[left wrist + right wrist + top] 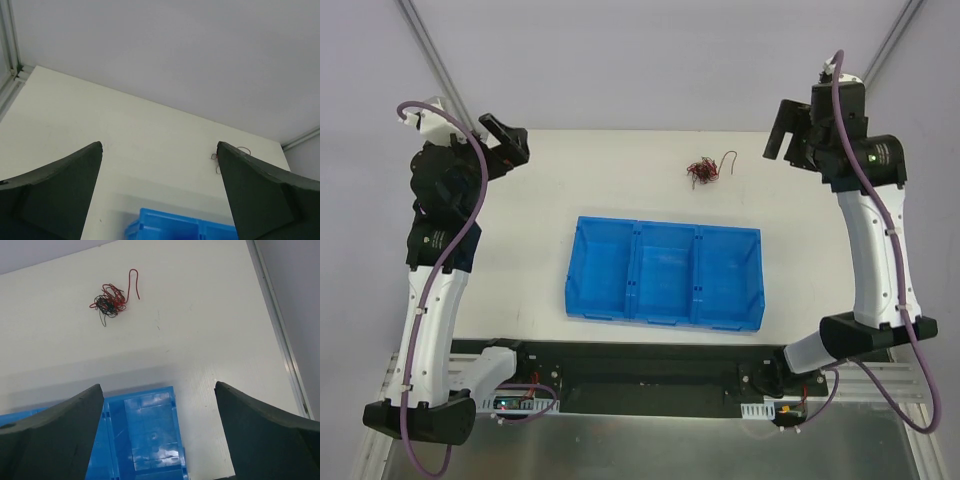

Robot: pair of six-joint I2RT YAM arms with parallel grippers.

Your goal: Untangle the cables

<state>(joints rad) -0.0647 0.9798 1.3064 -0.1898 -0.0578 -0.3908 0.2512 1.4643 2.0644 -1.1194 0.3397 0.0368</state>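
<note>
The cables (701, 171) lie as one small knot of thin black and red wires on the white table, behind the blue tray, with one red end curling out to the right. In the right wrist view the cables (110, 301) sit far ahead and to the left. The left wrist view shows only a bit of the cables (216, 160), beside the right finger. My left gripper (508, 141) (160, 145) hangs open at the table's back left, holding nothing. My right gripper (783, 133) (158, 385) hangs open at the back right, also holding nothing. Both are well away from the tangle.
A blue tray (570, 290) with three compartments, all showing bare floors, stands in the middle of the table. Its end shows in the right wrist view (145, 440) and its corner in the left wrist view (165, 225). Metal frame rails run along the table's edges.
</note>
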